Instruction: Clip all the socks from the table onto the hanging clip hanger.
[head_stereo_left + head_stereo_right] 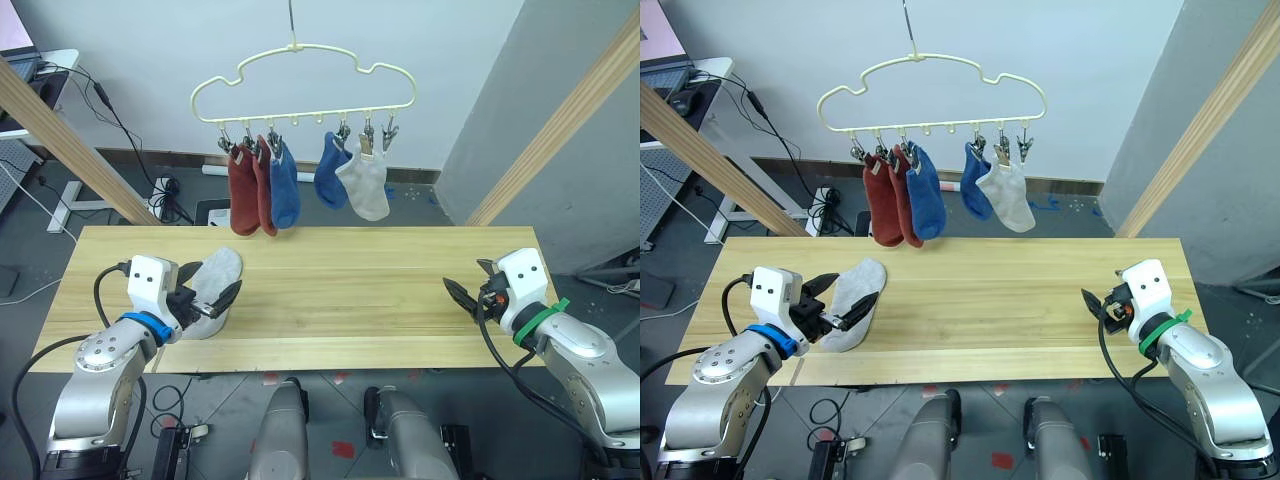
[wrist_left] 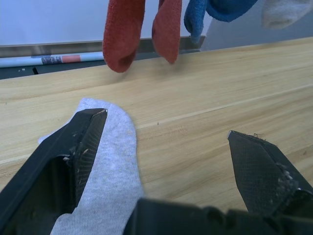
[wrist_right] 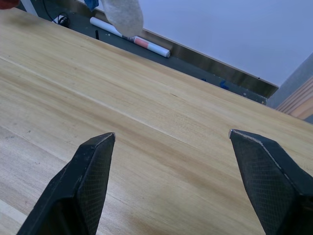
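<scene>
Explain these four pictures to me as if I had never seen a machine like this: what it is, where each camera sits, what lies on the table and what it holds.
This is a two-armed robot at a wooden table. Two pictures come from cameras on its head, looking down over the arms; the other two come from cameras on its wrists, looking along each gripper's black fingers. Above the table hangs a pale clip hanger with five socks clipped on: two red socks, two blue socks and one grey sock. One last grey sock lies on the table. The left gripper is open, its fingers above that sock, not yet closed. The right gripper is open and holds nothing.
</scene>
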`<state>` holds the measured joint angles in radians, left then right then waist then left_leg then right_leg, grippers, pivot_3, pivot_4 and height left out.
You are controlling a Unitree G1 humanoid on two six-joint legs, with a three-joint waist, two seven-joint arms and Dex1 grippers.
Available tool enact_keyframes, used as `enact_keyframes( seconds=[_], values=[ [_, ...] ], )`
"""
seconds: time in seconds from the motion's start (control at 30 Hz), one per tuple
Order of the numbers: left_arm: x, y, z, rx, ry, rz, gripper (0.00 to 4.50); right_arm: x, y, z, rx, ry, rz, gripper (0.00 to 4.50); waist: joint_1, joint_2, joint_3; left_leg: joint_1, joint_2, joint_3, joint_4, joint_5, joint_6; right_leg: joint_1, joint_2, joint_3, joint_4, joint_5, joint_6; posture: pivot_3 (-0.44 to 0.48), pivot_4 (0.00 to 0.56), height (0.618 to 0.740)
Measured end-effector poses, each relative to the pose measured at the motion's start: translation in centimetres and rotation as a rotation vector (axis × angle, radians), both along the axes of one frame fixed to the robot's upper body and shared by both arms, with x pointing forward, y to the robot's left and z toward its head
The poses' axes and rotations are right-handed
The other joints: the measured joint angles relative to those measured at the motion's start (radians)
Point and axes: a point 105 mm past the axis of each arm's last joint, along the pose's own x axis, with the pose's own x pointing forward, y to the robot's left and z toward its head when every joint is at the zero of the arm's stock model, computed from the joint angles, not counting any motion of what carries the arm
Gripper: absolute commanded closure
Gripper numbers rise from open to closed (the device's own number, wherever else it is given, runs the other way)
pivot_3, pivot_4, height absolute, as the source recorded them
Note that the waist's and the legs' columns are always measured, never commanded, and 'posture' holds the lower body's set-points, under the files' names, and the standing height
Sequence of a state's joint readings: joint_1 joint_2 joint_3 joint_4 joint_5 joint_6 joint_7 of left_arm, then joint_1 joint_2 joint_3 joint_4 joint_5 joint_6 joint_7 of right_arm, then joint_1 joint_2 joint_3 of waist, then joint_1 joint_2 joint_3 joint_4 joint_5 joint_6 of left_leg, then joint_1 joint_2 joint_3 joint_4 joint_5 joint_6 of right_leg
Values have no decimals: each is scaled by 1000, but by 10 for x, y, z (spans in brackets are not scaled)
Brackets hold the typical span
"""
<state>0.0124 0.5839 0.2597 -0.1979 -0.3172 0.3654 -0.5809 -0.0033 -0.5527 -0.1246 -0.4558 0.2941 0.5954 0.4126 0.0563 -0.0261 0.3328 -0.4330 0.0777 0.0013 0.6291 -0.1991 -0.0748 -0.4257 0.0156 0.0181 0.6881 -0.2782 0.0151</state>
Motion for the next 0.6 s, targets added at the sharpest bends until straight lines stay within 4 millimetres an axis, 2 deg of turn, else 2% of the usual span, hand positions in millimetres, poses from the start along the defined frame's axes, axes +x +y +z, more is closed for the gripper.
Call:
enact_keyframes(
  seconds=[0.27, 0.4, 0.6],
  values=[
    [-2, -4, 2, -49, 9, -8, 20, 1, 1, 0, 8, -1, -3, 599, 0, 0, 0, 0, 0, 0, 0, 0, 0, 0, 0, 0, 0, 0, 0, 190, 332, 740],
    [1, -9, 3, -121, 39, 80, 20, 3, -1, 7, -19, -38, -31, 599, 0, 0, 0, 0, 0, -1, 0, 0, 0, 0, 0, 0, 0, 0, 0, 196, 334, 740],
    [7, -19, 29, -189, -61, 80, 20, 8, 6, 20, -8, -120, -88, 599, 1, 0, 0, 0, 0, -1, 0, 0, 0, 0, 0, 0, -1, 0, 0, 196, 334, 740]
  ],
)
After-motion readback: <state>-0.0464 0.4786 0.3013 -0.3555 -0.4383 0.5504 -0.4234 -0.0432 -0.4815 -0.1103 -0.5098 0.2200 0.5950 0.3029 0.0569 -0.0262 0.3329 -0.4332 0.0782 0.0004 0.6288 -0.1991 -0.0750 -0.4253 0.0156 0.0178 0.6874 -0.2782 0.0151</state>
